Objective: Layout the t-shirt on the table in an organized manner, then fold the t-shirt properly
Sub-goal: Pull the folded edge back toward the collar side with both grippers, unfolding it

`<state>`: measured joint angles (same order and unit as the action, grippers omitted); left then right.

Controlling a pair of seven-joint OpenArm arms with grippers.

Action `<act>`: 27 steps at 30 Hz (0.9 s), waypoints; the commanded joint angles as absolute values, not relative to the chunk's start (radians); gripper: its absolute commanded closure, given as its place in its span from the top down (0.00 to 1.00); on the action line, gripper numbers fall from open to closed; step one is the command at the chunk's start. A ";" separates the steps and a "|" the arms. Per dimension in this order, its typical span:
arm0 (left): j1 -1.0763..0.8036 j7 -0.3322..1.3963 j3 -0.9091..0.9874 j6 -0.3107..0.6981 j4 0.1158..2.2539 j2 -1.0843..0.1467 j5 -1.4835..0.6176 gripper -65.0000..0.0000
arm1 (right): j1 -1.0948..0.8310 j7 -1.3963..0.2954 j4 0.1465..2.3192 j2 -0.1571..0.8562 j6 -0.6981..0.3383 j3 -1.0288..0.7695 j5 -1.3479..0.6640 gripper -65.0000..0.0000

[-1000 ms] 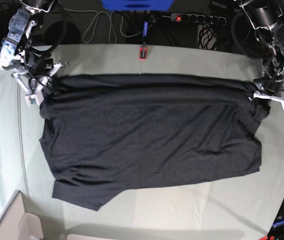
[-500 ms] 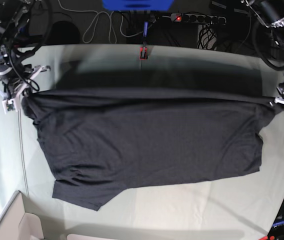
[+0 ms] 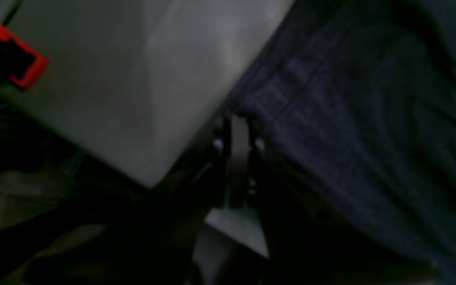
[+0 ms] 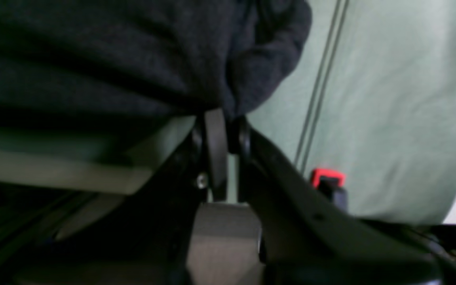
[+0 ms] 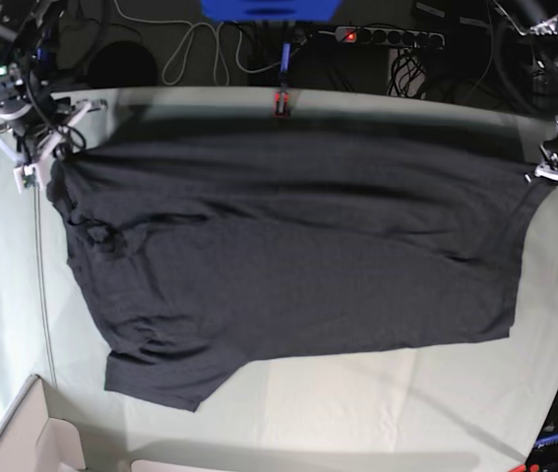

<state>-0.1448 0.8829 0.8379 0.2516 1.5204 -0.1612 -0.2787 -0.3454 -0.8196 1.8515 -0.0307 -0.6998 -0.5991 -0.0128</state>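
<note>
The black t-shirt (image 5: 298, 256) lies spread across the pale grey-green table (image 5: 377, 413), plain side up, with its far edge pulled taut between both grippers. My right gripper (image 5: 50, 159) is at the far left, shut on the shirt's corner. In the right wrist view its fingers (image 4: 216, 130) pinch a bunched fold of the t-shirt (image 4: 113, 51) above the table (image 4: 390, 118). At the far right, my left gripper (image 5: 546, 175) is shut on the other corner. The dim left wrist view shows its fingers (image 3: 238, 134) clamping the t-shirt (image 3: 350, 118) above the table (image 3: 113, 79).
A cardboard box (image 5: 23, 438) sits at the near left corner. A red clip (image 5: 280, 103) marks the table's far edge; it shows as a red clip (image 3: 22, 67) and a red clip (image 4: 327, 176) in the wrist views. Behind the table lie a power strip (image 5: 387, 37) and cables.
Both grippers have moved toward the table's far edge, carrying the shirt's upper edge with them. The shirt now reaches further back and is stretched wider.
</note>
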 commanded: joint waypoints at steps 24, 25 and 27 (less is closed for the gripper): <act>-0.303 0.860 0.903 0.248 1.540 -0.166 -0.283 0.00 | -0.444 -0.759 1.782 -0.019 -0.698 -0.641 -0.008 0.00; -0.303 0.860 0.923 0.248 1.540 -0.165 -0.283 0.00 | -0.452 -0.759 1.782 -0.021 -0.698 -0.641 -0.010 0.00; -0.298 0.860 0.955 0.248 1.540 -0.162 -0.278 0.00 | -0.460 -0.759 1.784 -0.021 -0.698 -0.641 -0.012 0.00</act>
